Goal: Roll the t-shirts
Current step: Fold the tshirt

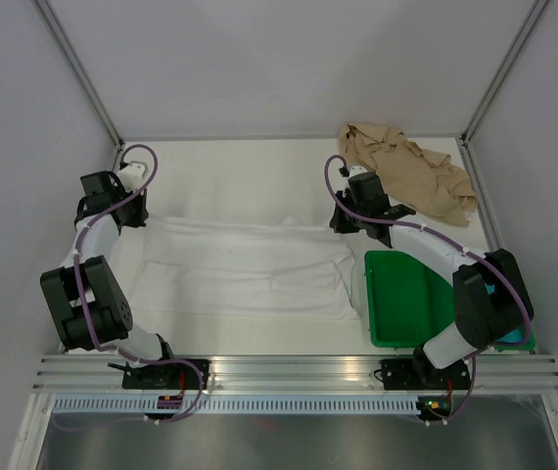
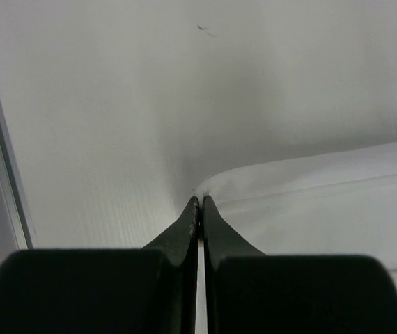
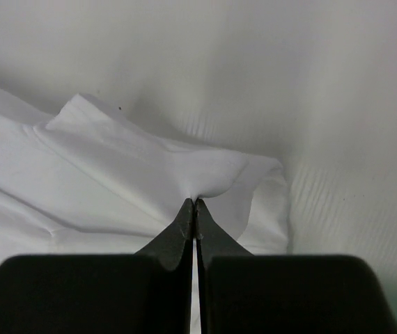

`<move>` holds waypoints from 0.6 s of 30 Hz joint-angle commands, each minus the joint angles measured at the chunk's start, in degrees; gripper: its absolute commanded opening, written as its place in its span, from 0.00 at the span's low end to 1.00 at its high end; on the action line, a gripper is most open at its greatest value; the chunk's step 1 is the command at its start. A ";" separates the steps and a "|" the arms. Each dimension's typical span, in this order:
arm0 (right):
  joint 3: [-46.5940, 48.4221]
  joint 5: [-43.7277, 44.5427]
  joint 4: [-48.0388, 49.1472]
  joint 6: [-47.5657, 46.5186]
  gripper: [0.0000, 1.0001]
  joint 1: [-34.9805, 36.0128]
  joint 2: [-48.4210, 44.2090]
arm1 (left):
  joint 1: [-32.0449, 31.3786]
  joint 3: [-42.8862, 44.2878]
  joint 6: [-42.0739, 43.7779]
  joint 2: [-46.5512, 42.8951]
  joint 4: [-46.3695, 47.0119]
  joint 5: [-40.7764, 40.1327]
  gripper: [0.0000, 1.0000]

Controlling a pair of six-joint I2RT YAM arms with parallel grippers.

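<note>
The white t-shirt (image 1: 245, 269) lies spread flat across the middle of the table. My left gripper (image 1: 134, 211) is shut on its far left corner; in the left wrist view the tips (image 2: 200, 200) pinch the white cloth (image 2: 324, 202). My right gripper (image 1: 343, 227) is shut on its far right corner; in the right wrist view the tips (image 3: 194, 202) pinch a raised fold of white cloth (image 3: 115, 167). The tan-beige t-shirt (image 1: 411, 176) lies crumpled at the far right corner, apart from both grippers.
A green plastic tray (image 1: 406, 299) stands at the near right, just right of the white shirt and under the right arm. Grey walls with metal posts close the table on the left, back and right. A metal rail (image 1: 299, 372) runs along the near edge.
</note>
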 commanded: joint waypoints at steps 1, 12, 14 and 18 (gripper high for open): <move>-3.66 -0.69 -0.59 1.01 0.00 0.28 -2.85 | 0.44 -5.93 1.92 -3.78 5.55 3.37 0.02; -14.04 -2.36 3.46 5.32 0.00 2.12 -7.77 | 5.36 -17.28 6.67 -10.02 5.65 6.62 0.02; -15.18 -2.10 3.46 5.59 0.00 2.47 -8.30 | 5.89 -18.87 7.37 -10.99 5.65 7.76 0.02; -16.50 -2.01 4.25 6.46 0.00 3.35 -8.31 | 7.30 -19.49 8.08 -11.17 4.61 8.29 0.02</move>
